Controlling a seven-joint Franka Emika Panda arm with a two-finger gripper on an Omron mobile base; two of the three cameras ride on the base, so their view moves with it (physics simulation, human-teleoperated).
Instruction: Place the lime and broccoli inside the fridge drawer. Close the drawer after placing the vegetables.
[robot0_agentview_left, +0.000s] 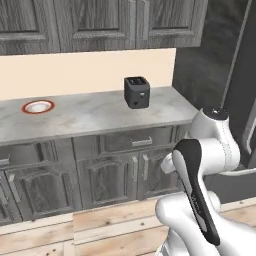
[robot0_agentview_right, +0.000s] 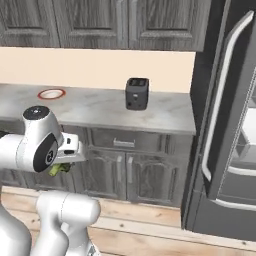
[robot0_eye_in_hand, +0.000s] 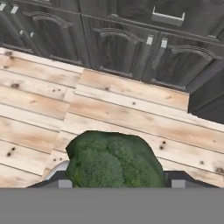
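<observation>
broccoli (robot0_eye_in_hand: 114, 159) sits closest to you in the hand view, wedged between the two dark fingertips (robot0_eye_in_hand: 59, 181) of the claw (robot0_eye_in_hand: 114, 180), its lumpy crown swelling up past them toward the wooden floor (robot0_eye_in_hand: 131, 113) beyond. your claw is closed down on it, one tip at each flank, so the floret is held, not loose. you cannot tell from this angle which way its stem runs, since the crown hides it.

look to the right base view and you find the same floret (robot0_agentview_right: 59, 169) as a small yellow-green bit poking out under the white wrist at the claw (robot0_agentview_right: 64, 164), low in front of the dark cabinet doors (robot0_agentview_right: 107, 172). it seems to tilt down and to the left there, but it is too small for you to be sure of its long axis.

above and beyond the claw lies the grey counter (robot0_agentview_right: 100, 107), with a red-rimmed plate (robot0_agentview_right: 51, 93) to the left and a black toaster (robot0_agentview_right: 136, 93) further right. well off to the claw's right stands the fridge door (robot0_agentview_right: 225, 100), swung open, with pale shelves (robot0_agentview_right: 245, 145) showing at the edge.
</observation>
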